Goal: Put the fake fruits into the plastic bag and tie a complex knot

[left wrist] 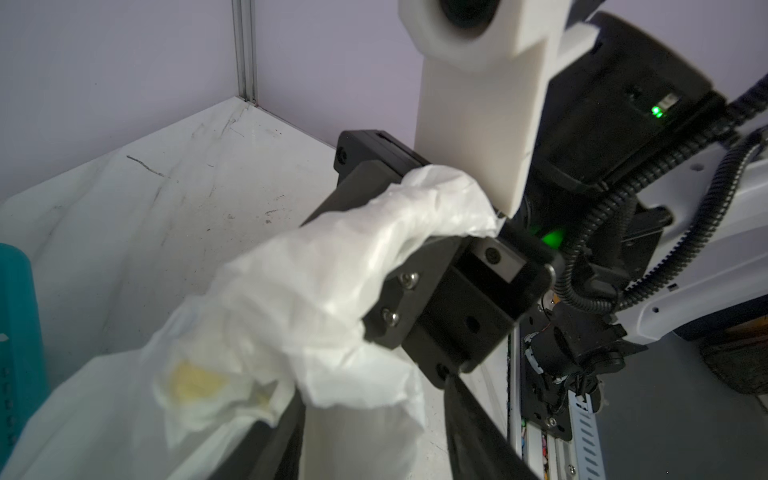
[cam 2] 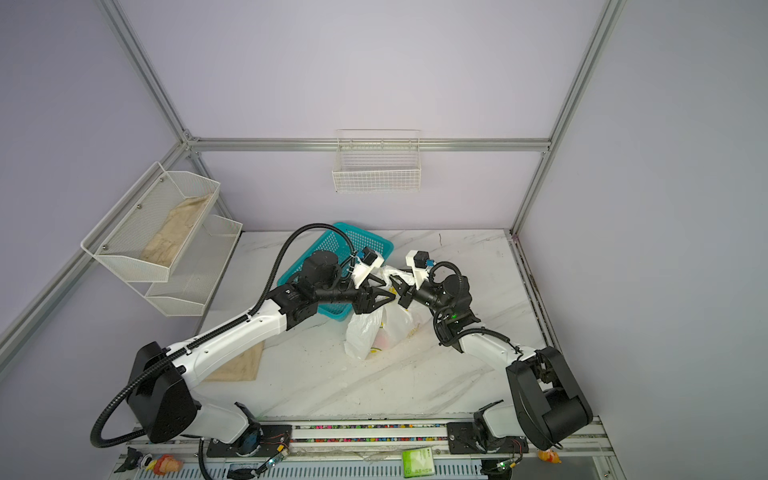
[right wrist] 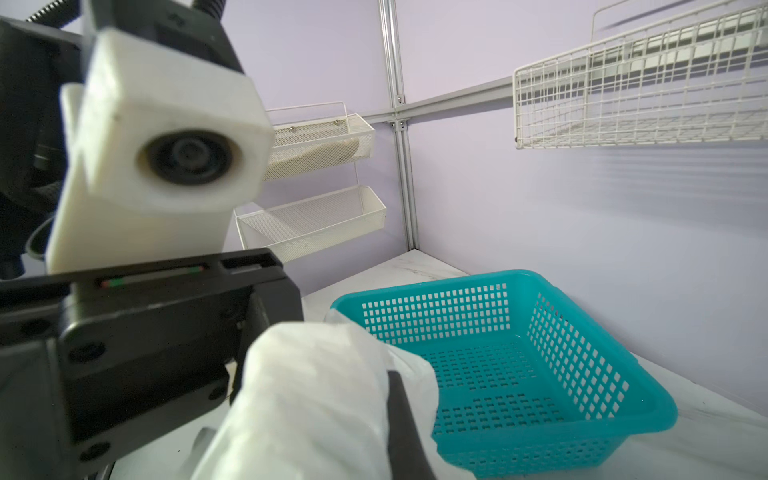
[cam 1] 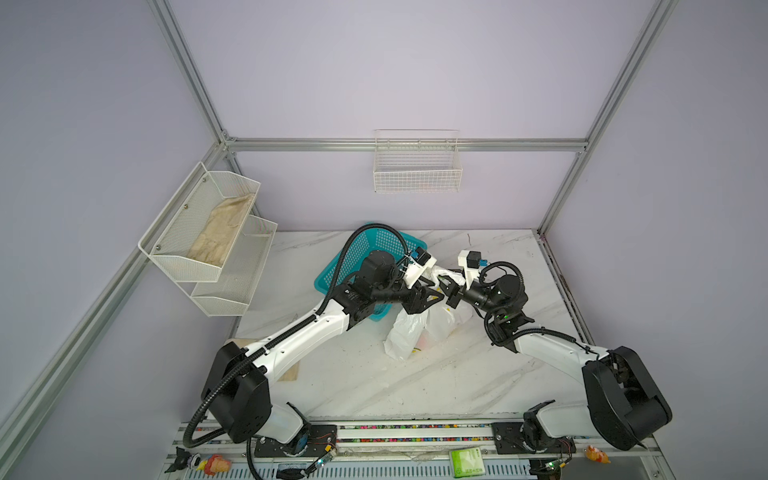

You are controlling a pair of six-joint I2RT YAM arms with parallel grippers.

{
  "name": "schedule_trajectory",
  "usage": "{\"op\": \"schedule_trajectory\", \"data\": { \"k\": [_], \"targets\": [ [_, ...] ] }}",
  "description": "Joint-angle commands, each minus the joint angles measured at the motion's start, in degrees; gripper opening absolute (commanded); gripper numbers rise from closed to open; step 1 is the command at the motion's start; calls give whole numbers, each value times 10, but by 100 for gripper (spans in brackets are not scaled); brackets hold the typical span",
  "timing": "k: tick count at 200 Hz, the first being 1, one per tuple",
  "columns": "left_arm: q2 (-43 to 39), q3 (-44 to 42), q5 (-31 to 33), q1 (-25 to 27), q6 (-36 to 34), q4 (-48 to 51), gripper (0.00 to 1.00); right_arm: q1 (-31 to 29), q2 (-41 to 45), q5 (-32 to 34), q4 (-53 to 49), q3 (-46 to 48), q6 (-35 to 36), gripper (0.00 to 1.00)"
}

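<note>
Just right of the basket, mid-table, the bag hangs with fruits faintly pink inside, its neck lifted because the right gripper pinches a handle, while the left gripper, fingers spread beside it, looks set to regrip for knotting.

The plastic bag stands just right of the basket.

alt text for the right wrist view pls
A twisted strip of the white plastic bag fills the foreground, beside the left arm's white camera mount. Behind it an empty teal basket sits on the marble table, with wire shelves on the lilac wall.
</note>
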State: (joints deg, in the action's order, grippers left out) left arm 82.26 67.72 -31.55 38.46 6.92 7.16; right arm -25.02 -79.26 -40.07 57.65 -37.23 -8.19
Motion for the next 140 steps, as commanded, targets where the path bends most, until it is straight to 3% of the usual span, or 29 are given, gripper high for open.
{"op": "schedule_trajectory", "data": {
  "k": [1, 37, 63, 80, 118, 140],
  "targets": [
    [-55, -19, 6, -16, -9, -11, 62, -1, -11, -19, 62, 3, -12, 0],
    [-106, -33, 42, -29, -5, 0, 77, -2, -8, -19, 62, 4, -1, 0],
    [-128, -42, 71, -38, 2, 7, 77, -1, -11, -21, 62, 3, 3, 0],
    [-128, -41, 93, -39, 4, 28, 68, -1, -12, -19, 62, 3, 4, 0],
    [-125, -70, 49, -37, 7, 37, 41, -3, -10, -8, 70, -2, -9, 0],
    [-116, -87, 41, -29, 14, 19, 32, -6, -13, 1, 91, 2, -21, 0]
  ]
}}
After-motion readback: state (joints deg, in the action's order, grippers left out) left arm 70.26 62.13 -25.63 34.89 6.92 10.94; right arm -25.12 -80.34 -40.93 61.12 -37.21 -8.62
